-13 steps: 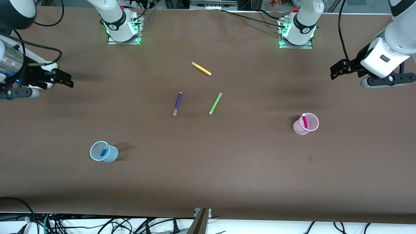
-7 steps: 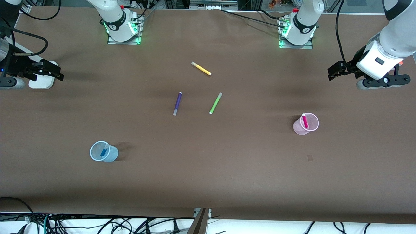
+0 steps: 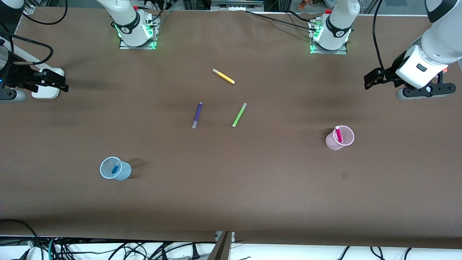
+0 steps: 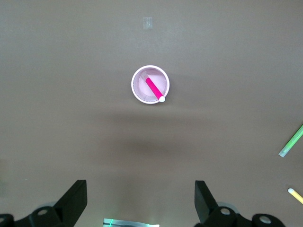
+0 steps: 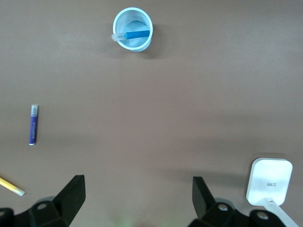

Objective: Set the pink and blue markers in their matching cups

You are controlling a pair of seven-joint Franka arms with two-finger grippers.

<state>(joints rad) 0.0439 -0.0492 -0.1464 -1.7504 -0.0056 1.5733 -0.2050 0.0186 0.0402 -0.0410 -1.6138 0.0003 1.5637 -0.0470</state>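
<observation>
The pink marker (image 3: 338, 134) stands tilted inside the pale pink cup (image 3: 330, 142) toward the left arm's end of the table. The left wrist view shows the same marker (image 4: 154, 88) and cup (image 4: 134, 90). The blue marker (image 3: 115, 169) leans inside the pale blue cup (image 3: 124, 175) toward the right arm's end. The right wrist view shows that marker (image 5: 136, 34) and cup (image 5: 145, 45). My left gripper (image 3: 372, 79) (image 4: 140, 203) is open and empty, up over the table's edge area. My right gripper (image 3: 57, 82) (image 5: 137, 198) is open and empty over the other end.
A yellow marker (image 3: 223, 76), a purple marker (image 3: 197, 115) and a lime-green marker (image 3: 239, 115) lie loose mid-table. A white block (image 3: 45, 93) (image 5: 270, 182) lies under the right gripper. The two arm bases (image 3: 136, 32) (image 3: 330, 36) stand along the table's edge farthest from the front camera.
The right gripper has drawn slightly away from the cups toward its own end of the table, most of it in the first half second. Markers and cups have not moved.
</observation>
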